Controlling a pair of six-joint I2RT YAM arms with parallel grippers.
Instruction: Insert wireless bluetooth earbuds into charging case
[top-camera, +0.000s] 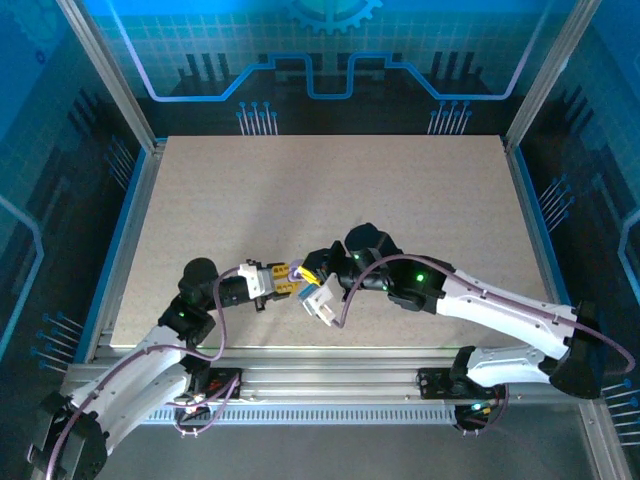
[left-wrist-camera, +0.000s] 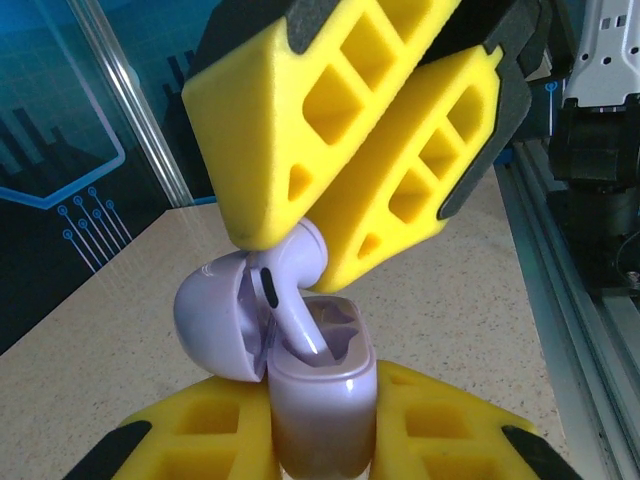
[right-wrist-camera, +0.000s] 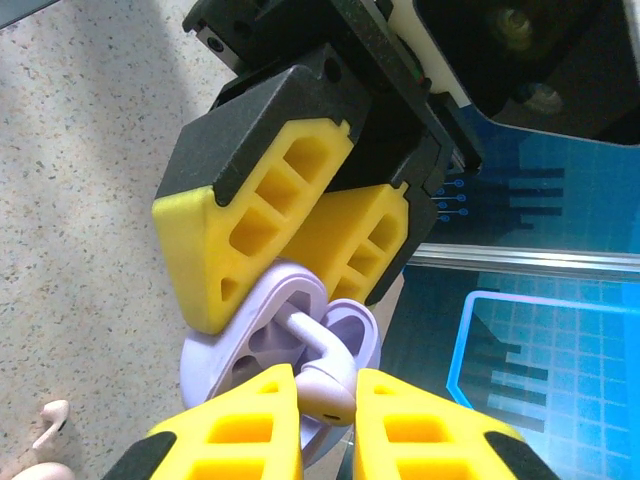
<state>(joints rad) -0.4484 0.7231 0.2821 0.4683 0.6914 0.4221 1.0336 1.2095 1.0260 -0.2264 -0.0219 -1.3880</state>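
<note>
Lilac earbud is pinched at its head between the yellow pads of the right gripper, whose jaws are pressed together on it. Its stem points down into one well of the open charging case, also lilac. The bud is not fully seated: its head stands above the case rim. The left gripper is clamped on the case body from both sides and holds it upright, with the lid hinged back to the left in the left wrist view. In the right wrist view the right gripper grips the bud from below while the left gripper holds the case above it. In the overhead view both grippers meet above the near half of the speckled beige table, between the two arm bases, clear of the surface. A pale pink earbud lies on the table at the lower left of the right wrist view, well apart from the case.
</note>
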